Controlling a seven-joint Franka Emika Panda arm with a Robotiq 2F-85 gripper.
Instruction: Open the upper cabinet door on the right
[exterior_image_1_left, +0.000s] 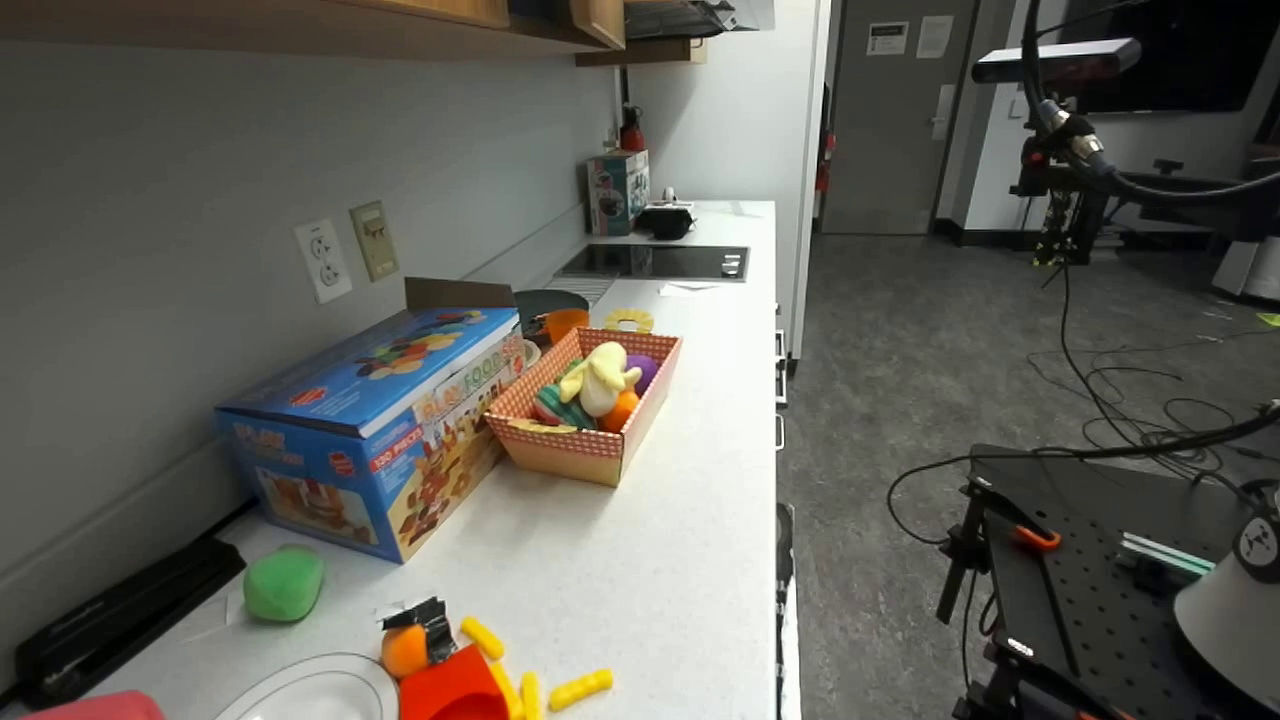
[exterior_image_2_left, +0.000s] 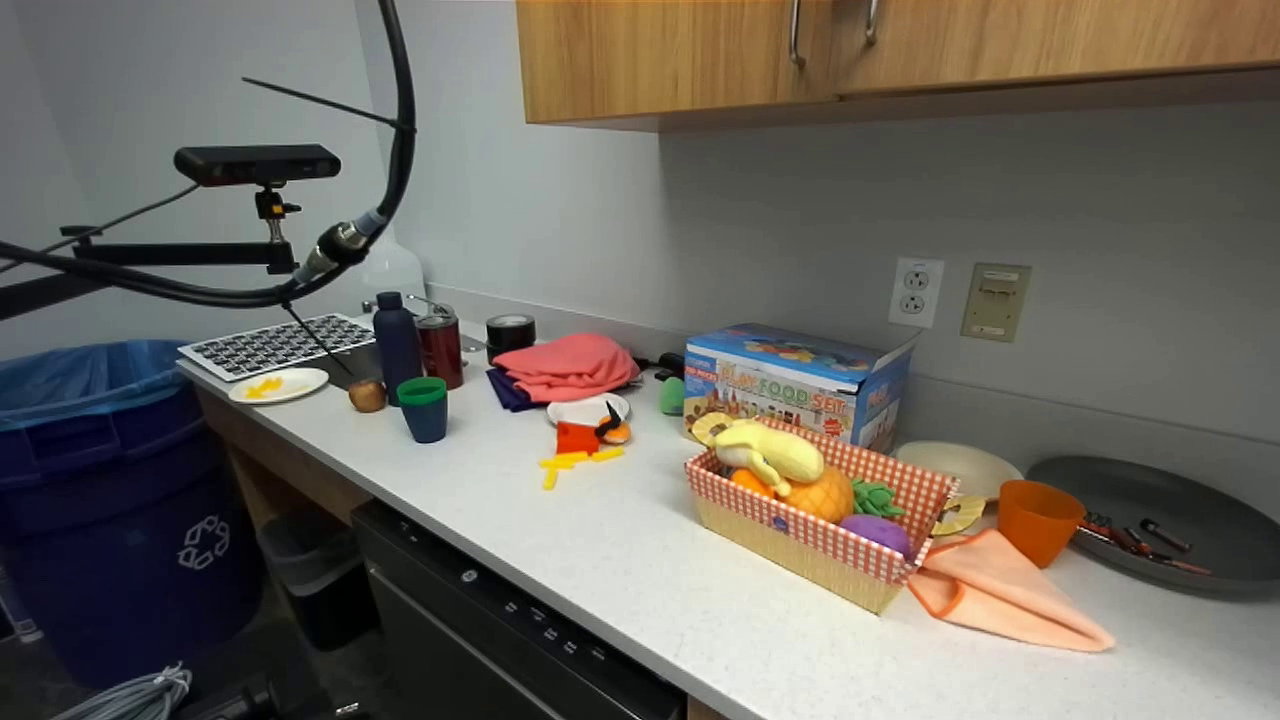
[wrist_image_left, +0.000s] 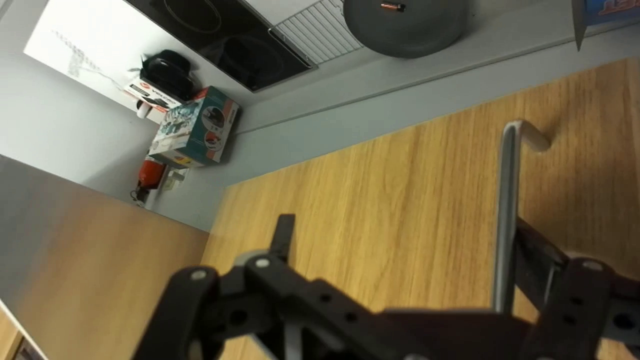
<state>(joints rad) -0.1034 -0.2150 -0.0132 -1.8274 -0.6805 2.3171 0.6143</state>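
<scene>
The upper cabinet door (wrist_image_left: 380, 190) is a plain light-brown wooden panel. It fills the middle of the wrist view, which stands upside down. Its lower part also shows at the top right in an exterior view (exterior_image_2_left: 1080, 40), roughly level with the neighbouring door. Its metal bar handle (wrist_image_left: 506, 210) stands upright near one edge, and its lower end shows in an exterior view (exterior_image_2_left: 872, 20). My gripper (wrist_image_left: 403, 226) is wide open at the door. One finger's tip passes behind the handle; the other finger is well away over bare wood. The gripper is out of both exterior views.
A shiny hood side (wrist_image_left: 110, 265) stands beside the door. In an exterior view an angled wooden panel (exterior_image_1_left: 598, 20) and a dark gap show at the cabinet's far end. Below are a blue box (exterior_image_1_left: 370, 400), a checkered basket (exterior_image_1_left: 565, 460) and a grey pan (wrist_image_left: 415, 30).
</scene>
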